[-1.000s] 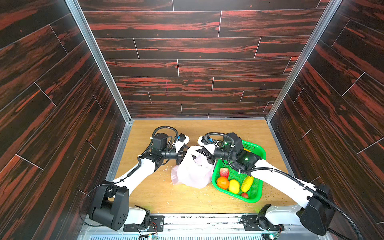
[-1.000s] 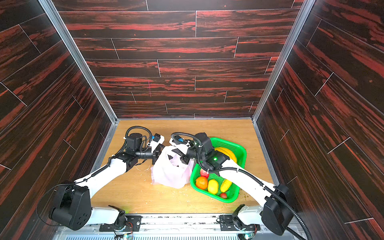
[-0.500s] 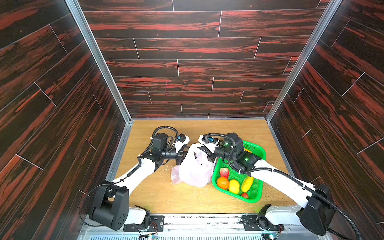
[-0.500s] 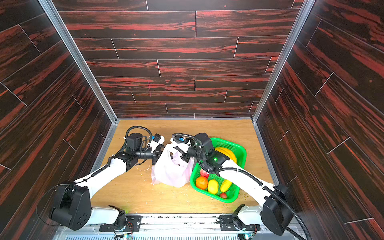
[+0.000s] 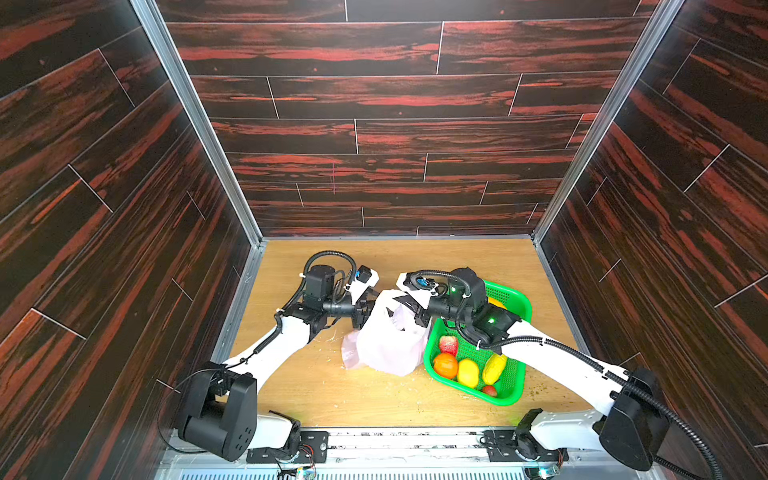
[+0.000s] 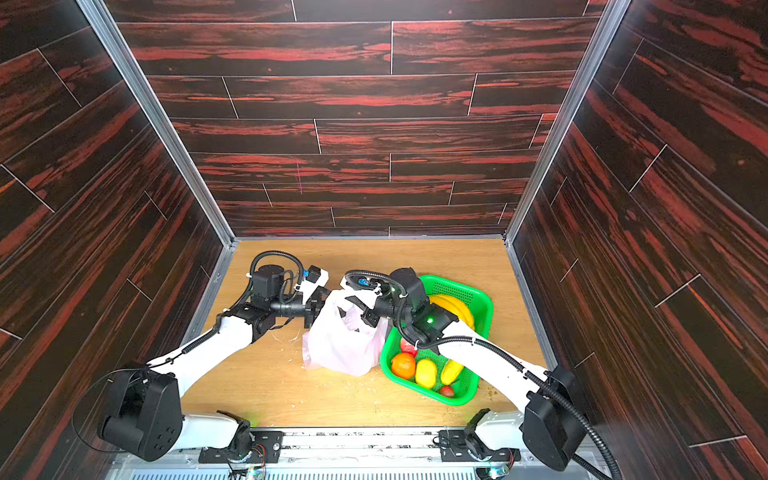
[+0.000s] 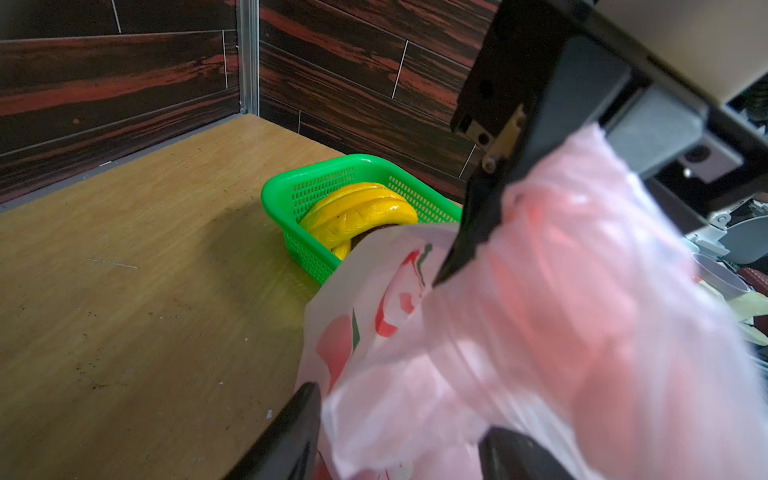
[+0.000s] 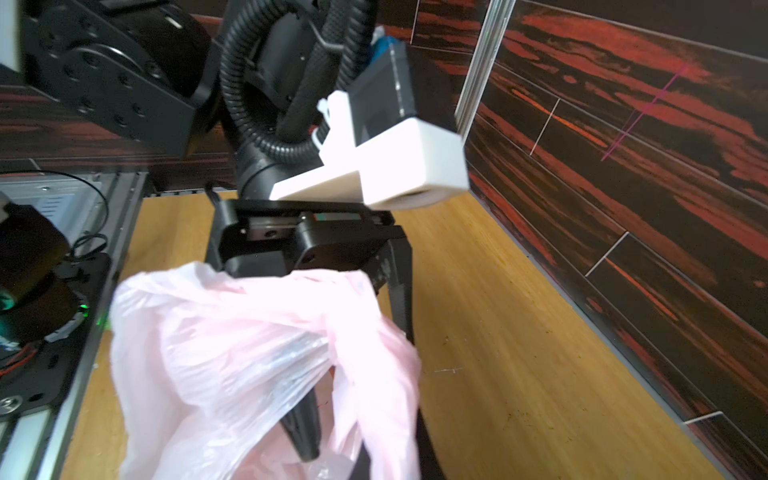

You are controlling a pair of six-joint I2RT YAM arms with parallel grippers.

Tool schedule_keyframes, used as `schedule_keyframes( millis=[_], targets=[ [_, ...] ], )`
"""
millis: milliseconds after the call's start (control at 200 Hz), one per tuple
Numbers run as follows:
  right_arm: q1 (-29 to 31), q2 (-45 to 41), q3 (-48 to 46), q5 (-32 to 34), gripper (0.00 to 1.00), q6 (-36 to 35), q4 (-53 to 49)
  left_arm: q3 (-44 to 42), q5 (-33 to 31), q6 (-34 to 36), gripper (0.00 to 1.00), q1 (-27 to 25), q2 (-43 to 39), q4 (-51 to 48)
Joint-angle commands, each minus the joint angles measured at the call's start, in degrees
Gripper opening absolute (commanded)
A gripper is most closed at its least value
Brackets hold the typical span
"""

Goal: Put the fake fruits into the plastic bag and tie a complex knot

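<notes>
Plastic bag [image 5: 388, 345] stands against green basket [image 5: 500, 401] — right gripper [image 5: 420, 319] clamped on its top, left gripper [image 5: 362, 315] jaws apart w/ film btwn.

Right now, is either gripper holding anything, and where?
Right gripper is shut on the bag, at its upper rim. Left gripper: jaws apart, bag film between them, not clamped.

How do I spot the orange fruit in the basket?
Look at the green perforated plastic basket beside the pink plastic bag. In its near corner closest to the bag sits the round orange toy fruit, next to a yellow lemon; it alone is orange.
</notes>
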Motion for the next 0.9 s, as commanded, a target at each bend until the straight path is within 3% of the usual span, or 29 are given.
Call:
schedule_keyframes(
  millis=[0,175,240,396,716,892],
  targets=[
    [-0.21,-0.46,-1.08,-2.59,0.00,0.78,0.28,1.61,-0.11,-0.30,0.62,-0.19,-2.04,1.51],
    [-0.20,-0.54,-0.92,-3.69,0.00,1.45,-0.68,1.68,-0.50,-0.87,0.55,-0.20,-1.93,1.81],
    [-0.22,-0.41,-0.73,-3.67,0.00,1.57,-0.99,1.94,-0.39,-0.94,0.47,-0.20,-1.68,1.55],
    [-0.22,-0.87,-0.63,-4.04,0.00,2.34,-0.52,2.45,-0.65,0.36,0.38,-0.19,-1.31,-0.61],
    [-0.23,-1.12,1.36,-2.71,0.00,3.50,-3.86,2.79,-0.85,1.24,0.03,-0.20,-1.30,-2.02],
    [-0.28,-2.63,2.35,-3.34,0.19,4.06,-5.94,2.78,-0.60,1.28,0.00,-0.19,-1.56,-2.40]
  ],
)
